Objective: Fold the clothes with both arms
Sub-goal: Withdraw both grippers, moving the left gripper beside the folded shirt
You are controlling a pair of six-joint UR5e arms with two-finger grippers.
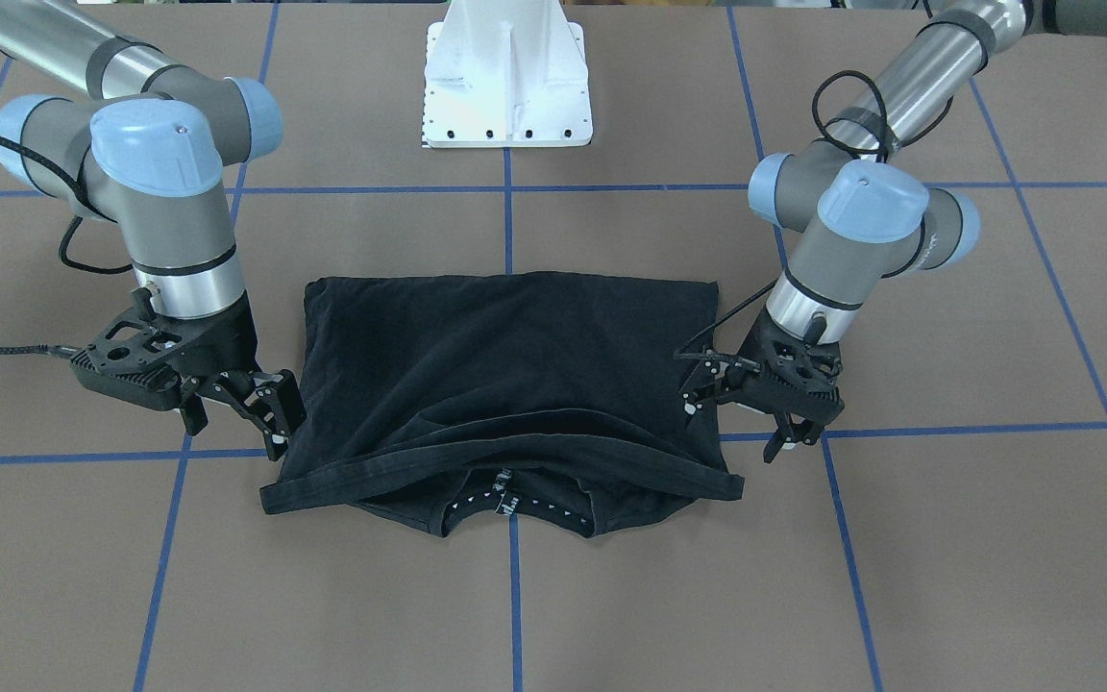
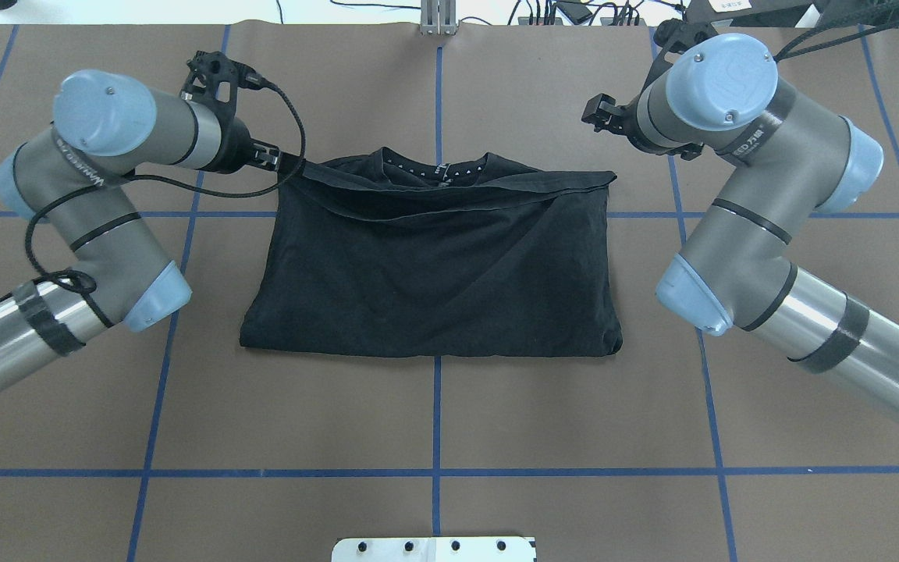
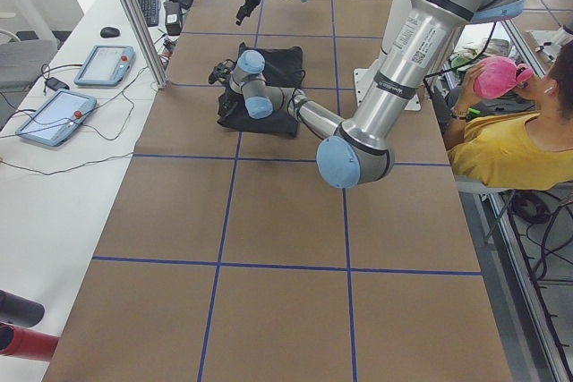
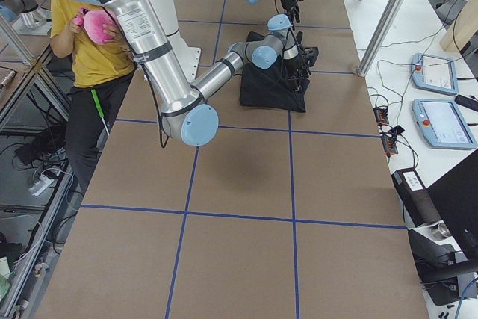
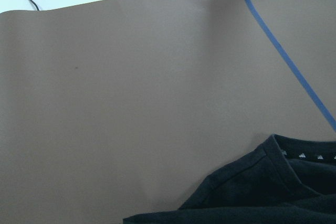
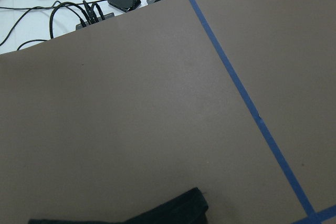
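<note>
The black T-shirt lies folded in half in the middle of the table, its hem edge laid over near the collar on the side away from the robot's base. No graphic shows. My left gripper is open, raised near the shirt's side edge beside the folded hem corner; it also shows in the overhead view. My right gripper is open, raised above the table, clear of the opposite side edge; it also shows in the overhead view. The collar shows in the left wrist view, a hem corner in the right wrist view. No fingers show in either.
The white mounting pedestal stands at the robot's side of the table. Blue tape lines cross the brown tabletop. A person in yellow sits beside the table. Touch panels and cables lie on the white side bench.
</note>
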